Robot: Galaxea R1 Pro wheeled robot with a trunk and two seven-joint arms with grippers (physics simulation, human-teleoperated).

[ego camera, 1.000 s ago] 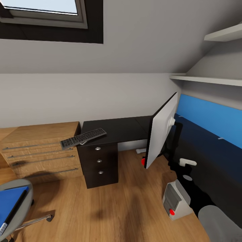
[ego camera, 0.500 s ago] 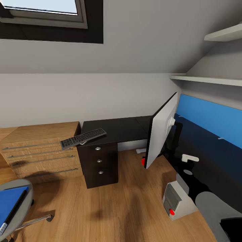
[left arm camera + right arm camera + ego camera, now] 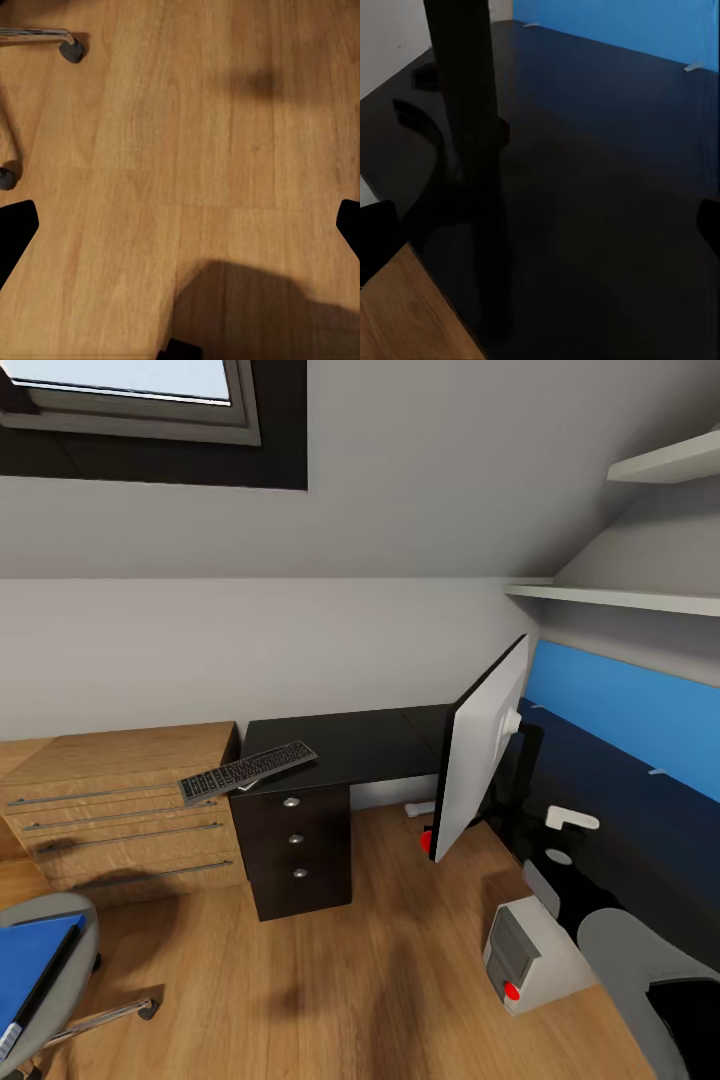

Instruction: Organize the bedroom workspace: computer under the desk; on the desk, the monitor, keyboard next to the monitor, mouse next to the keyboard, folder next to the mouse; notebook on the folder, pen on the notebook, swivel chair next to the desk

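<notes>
Keyboard (image 3: 248, 770) with unreadable pale key markings overhanging desk (image 3: 350, 745) edge, monitor (image 3: 478, 750) upright, both pincers spread wide

The monitor (image 3: 480, 745) blocks the desk (image 3: 350, 745) corner; the top beside the keyboard (image 3: 248, 769) lies open.

- Attic room of a home, fitted out as a study corner.
- Sloped grey ceiling with a skylight (image 3: 130, 395) set into it.
- Wooden plank floor (image 3: 380, 980) underfoot.
- L-shaped black bench (image 3: 350, 745) with a blue back panel (image 3: 640, 715), carrying a monitor (image 3: 480, 745) and a keyboard (image 3: 248, 770).
- Light wooden drawer cabinet (image 3: 120, 810) beside it.
- White wall shelves (image 3: 620, 598) above.
- Grey swivel chair (image 3: 75, 960) on casters.
</notes>
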